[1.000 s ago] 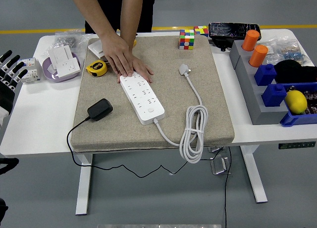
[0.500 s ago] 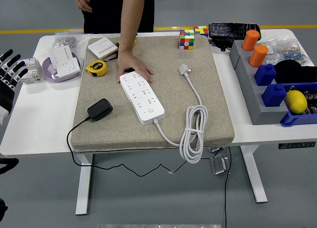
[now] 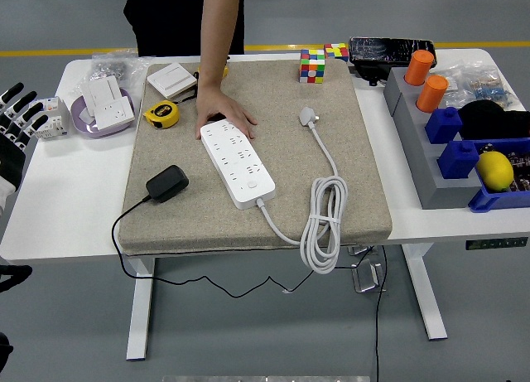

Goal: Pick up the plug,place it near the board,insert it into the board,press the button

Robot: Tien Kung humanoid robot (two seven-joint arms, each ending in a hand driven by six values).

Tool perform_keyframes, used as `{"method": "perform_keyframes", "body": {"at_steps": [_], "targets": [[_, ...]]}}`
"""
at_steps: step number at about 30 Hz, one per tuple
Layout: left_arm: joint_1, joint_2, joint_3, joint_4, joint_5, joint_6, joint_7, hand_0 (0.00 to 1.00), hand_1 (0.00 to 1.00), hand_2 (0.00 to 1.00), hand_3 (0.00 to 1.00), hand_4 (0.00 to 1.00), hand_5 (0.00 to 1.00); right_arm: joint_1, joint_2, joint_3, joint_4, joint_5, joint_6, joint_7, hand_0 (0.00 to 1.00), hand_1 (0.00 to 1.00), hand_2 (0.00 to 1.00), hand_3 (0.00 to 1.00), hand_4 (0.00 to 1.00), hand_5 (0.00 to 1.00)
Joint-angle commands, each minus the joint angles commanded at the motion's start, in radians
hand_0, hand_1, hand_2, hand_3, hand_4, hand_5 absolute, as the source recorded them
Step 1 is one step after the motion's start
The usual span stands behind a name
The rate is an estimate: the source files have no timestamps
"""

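A black plug adapter (image 3: 167, 183) lies on the left part of the tan mat (image 3: 348, 191), its thin black cable trailing off the mat's front edge. The white power strip board (image 3: 238, 161) lies diagonally at mid-mat, its button (image 3: 252, 183) near the lower end. A person's hand (image 3: 222, 113) rests flat on the board's far end. The board's own white cord (image 3: 325, 220) coils at the right, ending in a white plug (image 3: 309, 116). My left hand (image 3: 18, 117) hangs at the far left edge, fingers spread, well away from the adapter. My right hand does not show.
A yellow tape measure (image 3: 162, 113), a white switch plate (image 3: 171, 80) and a purple bowl (image 3: 103, 110) with white parts sit at back left. Rubik's cubes (image 3: 313, 65) stand at the back. Grey and blue bins (image 3: 451, 154) with orange cylinders and a lemon (image 3: 495, 170) fill the right side.
The person has withdrawn one hand from the board and lifted it out of view; the other hand still rests on the board's far end. My left hand has not moved.
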Motion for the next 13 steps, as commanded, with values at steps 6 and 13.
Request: {"method": "perform_keyframes", "body": {"at_steps": [6, 13], "targets": [[0.0, 0.001, 0.01, -0.001, -0.004, 0.002, -0.001, 0.782, 0.801, 0.765, 0.792, 0.998, 0.98, 0.001, 0.001, 0.002, 0.0, 0.0, 0.0, 0.0, 0.942, 0.839, 0.78, 0.795, 0.998, 0.998], [-0.011, 0.001, 0.01, 0.004, -0.06, 0.002, -0.002, 0.766, 0.796, 0.772, 0.793, 0.998, 0.997, 0.004, 0.003, 0.005, 0.0, -0.001, 0.0, 0.0, 0.942, 0.84, 0.78, 0.795, 0.998, 0.998]]}}
